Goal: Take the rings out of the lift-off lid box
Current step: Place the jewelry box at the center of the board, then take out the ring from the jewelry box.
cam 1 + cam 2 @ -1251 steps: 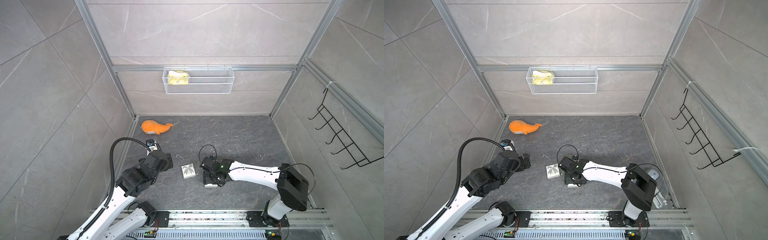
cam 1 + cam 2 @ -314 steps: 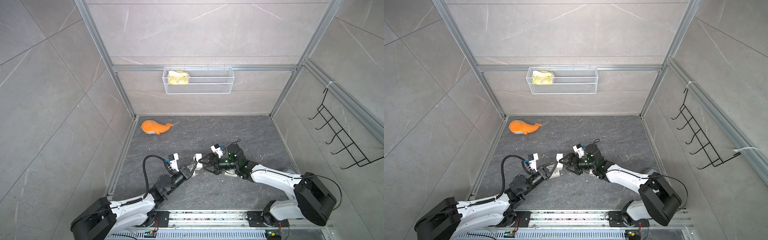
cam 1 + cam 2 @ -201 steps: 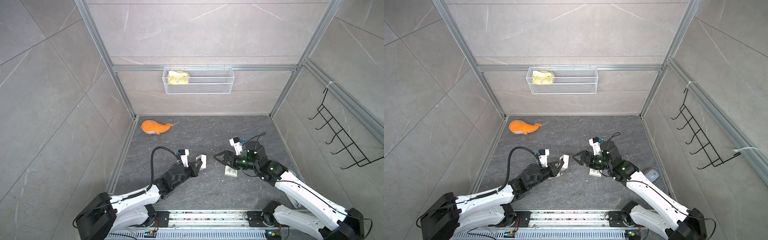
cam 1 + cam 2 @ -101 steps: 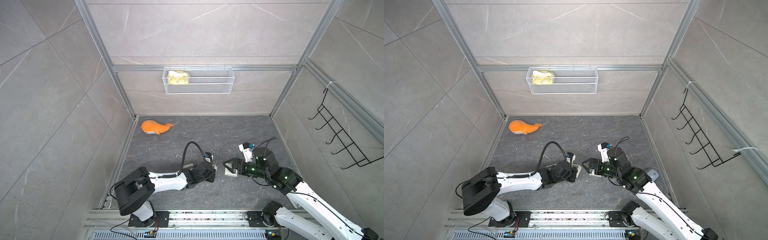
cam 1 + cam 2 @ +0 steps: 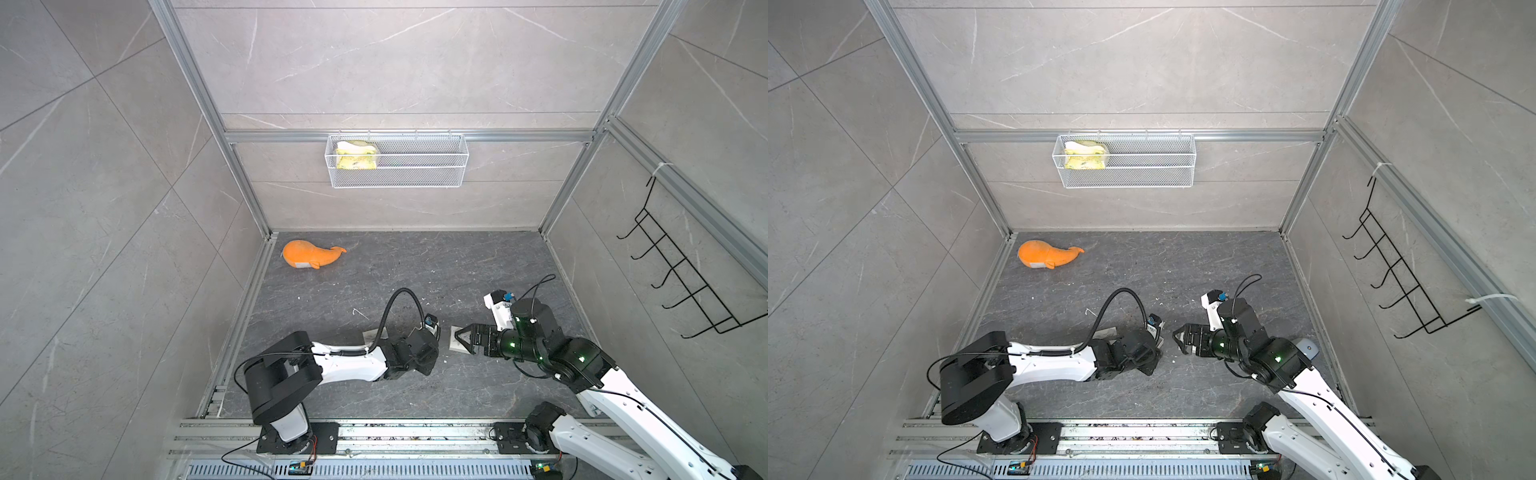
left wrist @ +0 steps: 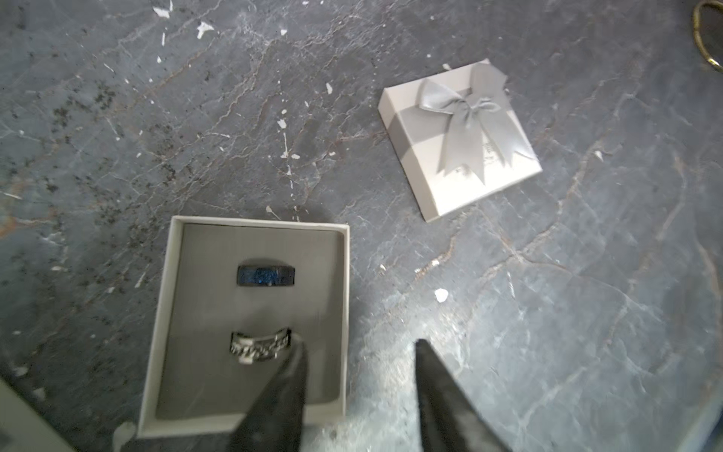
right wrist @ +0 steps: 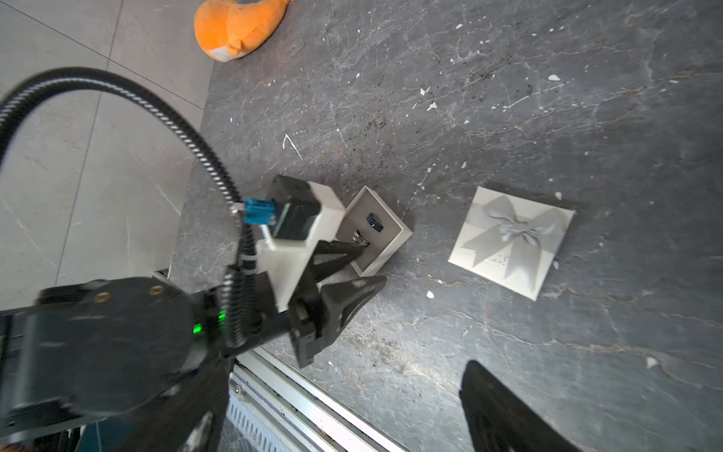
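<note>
My left tool (image 6: 360,346) is apart, 1 jaw in the box (image 6: 250,223) with 2 rings (image 6: 266,276); my right tool (image 5: 462,340) gapes near 1 lid (image 6: 457,141).

Grey marble-look tiled walls (image 5: 374,62) stand around me on three sides, held in aluminium framing (image 5: 211,112). My floor (image 5: 436,266) is dark grey stone, veined and flecked with white. A white wire basket (image 5: 415,174) hangs on the back wall, a black hook rack (image 5: 685,282) on the wall to my right. A metal rail (image 5: 415,440) runs along the floor's near edge. The light is even and soft.
</note>
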Motion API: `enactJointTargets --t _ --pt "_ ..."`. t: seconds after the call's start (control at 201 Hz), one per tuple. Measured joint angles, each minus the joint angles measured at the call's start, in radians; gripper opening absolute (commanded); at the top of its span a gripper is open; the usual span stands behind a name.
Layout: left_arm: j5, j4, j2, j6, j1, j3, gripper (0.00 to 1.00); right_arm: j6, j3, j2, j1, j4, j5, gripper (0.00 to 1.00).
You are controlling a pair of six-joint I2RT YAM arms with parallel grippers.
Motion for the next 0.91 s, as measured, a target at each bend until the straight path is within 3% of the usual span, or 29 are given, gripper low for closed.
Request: enactJointTargets --t 0.214,0.358,0.572,0.911 --pt "-0.045 -0.035 -0.29 0.013 -0.003 -0.048 0.67 -0.049 0.011 0.099 0.0 -0.031 0.045 0.83" --pt "-0.093 -0.068 -0.457 -0.018 -0.004 -0.121 0.67 -0.087 0.034 0.237 0.036 -0.029 0.07 0.79" --pt "-0.142 -0.101 -0.529 -0.119 -0.004 -0.272 0.67 -0.135 0.153 0.478 0.189 -0.023 0.161 0.71" --pt "-0.144 -0.055 -0.673 -0.214 -0.008 -0.494 0.67 -0.213 0.27 0.701 0.282 -0.003 0.296 0.58"
